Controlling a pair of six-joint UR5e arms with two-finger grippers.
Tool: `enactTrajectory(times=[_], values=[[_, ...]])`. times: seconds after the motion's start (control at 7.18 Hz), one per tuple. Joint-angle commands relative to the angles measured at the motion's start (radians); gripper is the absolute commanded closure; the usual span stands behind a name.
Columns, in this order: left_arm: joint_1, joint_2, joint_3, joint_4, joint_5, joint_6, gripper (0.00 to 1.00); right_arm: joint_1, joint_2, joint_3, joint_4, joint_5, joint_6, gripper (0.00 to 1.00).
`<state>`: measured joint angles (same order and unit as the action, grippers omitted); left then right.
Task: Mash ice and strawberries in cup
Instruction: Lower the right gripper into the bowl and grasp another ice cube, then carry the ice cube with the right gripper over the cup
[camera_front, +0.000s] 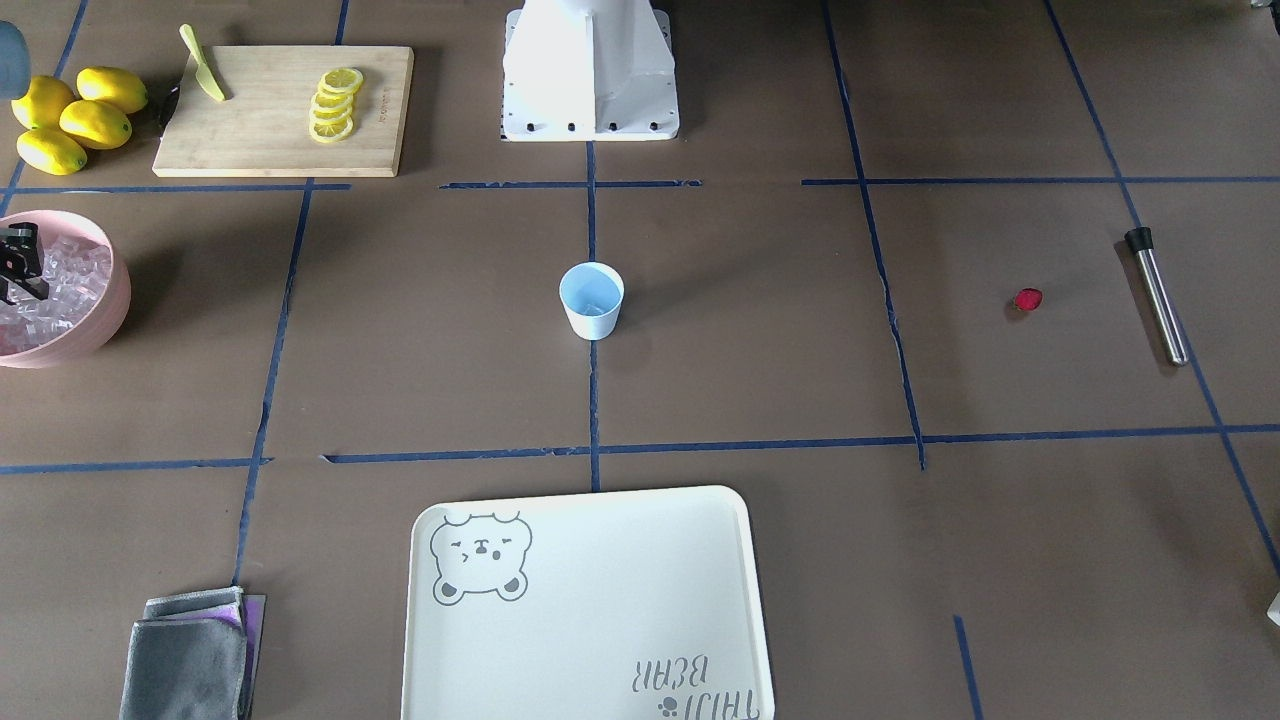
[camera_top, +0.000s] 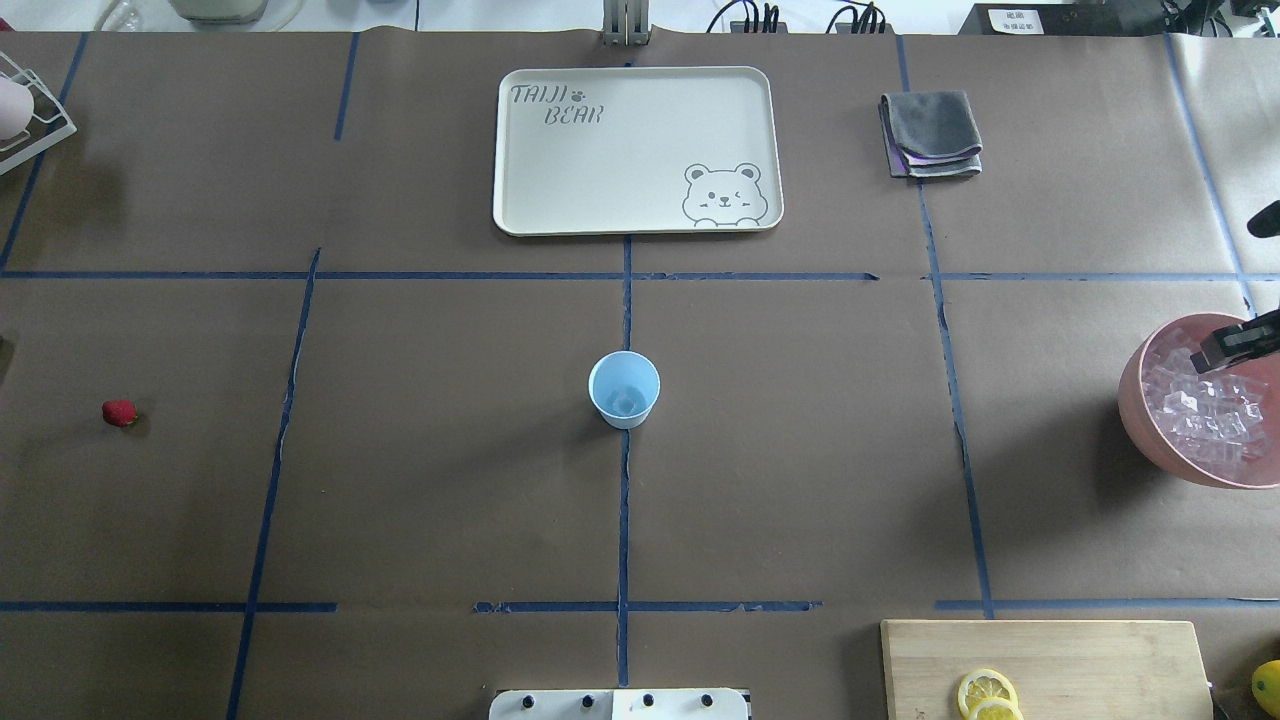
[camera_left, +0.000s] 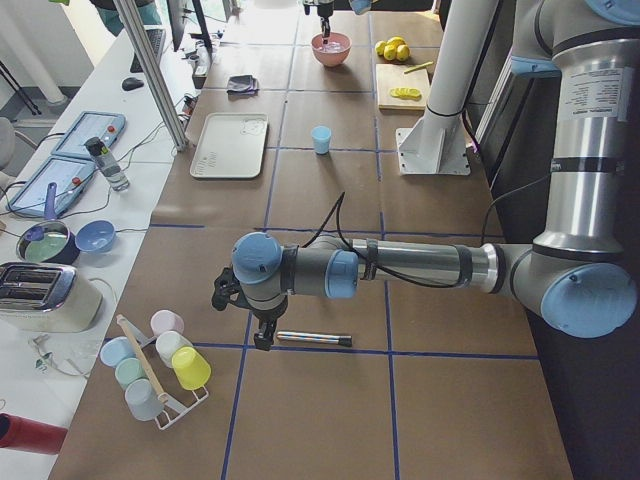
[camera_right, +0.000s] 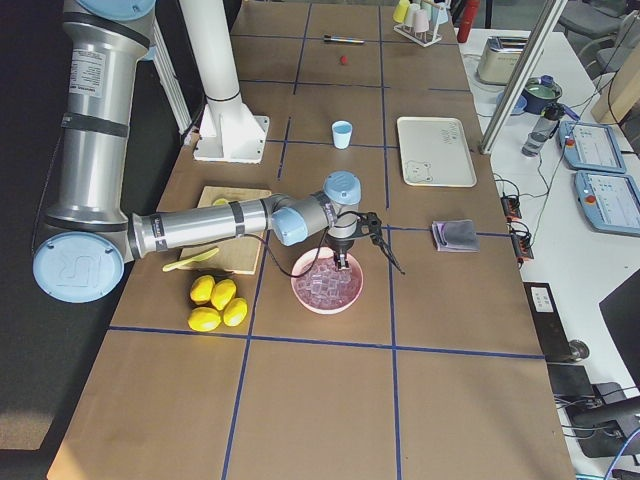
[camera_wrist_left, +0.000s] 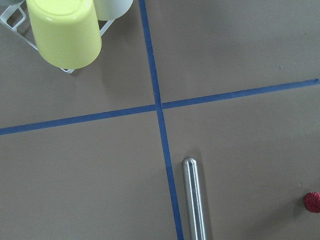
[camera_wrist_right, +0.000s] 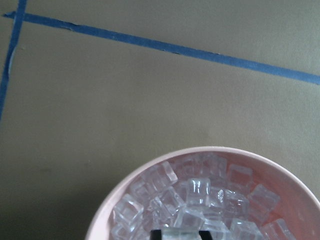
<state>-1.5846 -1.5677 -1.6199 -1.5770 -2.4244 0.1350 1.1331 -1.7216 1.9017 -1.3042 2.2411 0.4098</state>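
Heaped in the pink bowl (camera_front: 118, 300) on the robot's right, the ice (camera_wrist_right: 200, 192) lies jumbled, cubes tilted every way, none with a long axis; hard, wet and probably slippery, each is best pinched across two flat opposite faces; the right gripper (camera_front: 25, 280) hangs over the heap, tips seemingly astride one cube, but I cannot tell whether they grip; the cup (camera_front: 591, 300) stands upright mid-table, well apart; the left gripper (camera_left: 262, 340), above a steel rod (camera_front: 1160, 300) near the strawberry (camera_front: 1028, 299), has its jaws fully open.

My surface (camera_top: 420, 480) is brown paper, gridded with blue tape (camera_top: 623, 520). A white bench (camera_right: 580, 260) runs alongside, an aluminium post (camera_left: 154, 75) at its edge. Light even, shadows soft.
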Motion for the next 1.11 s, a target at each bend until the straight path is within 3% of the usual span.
enactTrajectory(times=[0.0,0.28,0.56,0.84,0.97], values=[[0.0,0.0,0.002,0.0,-0.001,0.0,0.0,0.014,0.107,0.066,-0.117,0.035,0.01,1.0],[0.002,0.002,0.005,0.002,0.001,0.0,0.0,-0.076,0.343,0.077,-0.324,0.029,0.103,1.0],[0.002,0.009,0.002,-0.001,-0.001,0.0,0.0,-0.241,0.527,0.073,-0.381,-0.023,0.345,1.0],[0.002,0.009,0.003,-0.003,-0.001,0.0,0.0,-0.44,0.672,0.035,-0.383,-0.18,0.556,1.0],[0.002,0.009,0.003,-0.003,0.001,0.0,0.0,-0.513,0.765,-0.031,-0.382,-0.257,0.642,1.0]])
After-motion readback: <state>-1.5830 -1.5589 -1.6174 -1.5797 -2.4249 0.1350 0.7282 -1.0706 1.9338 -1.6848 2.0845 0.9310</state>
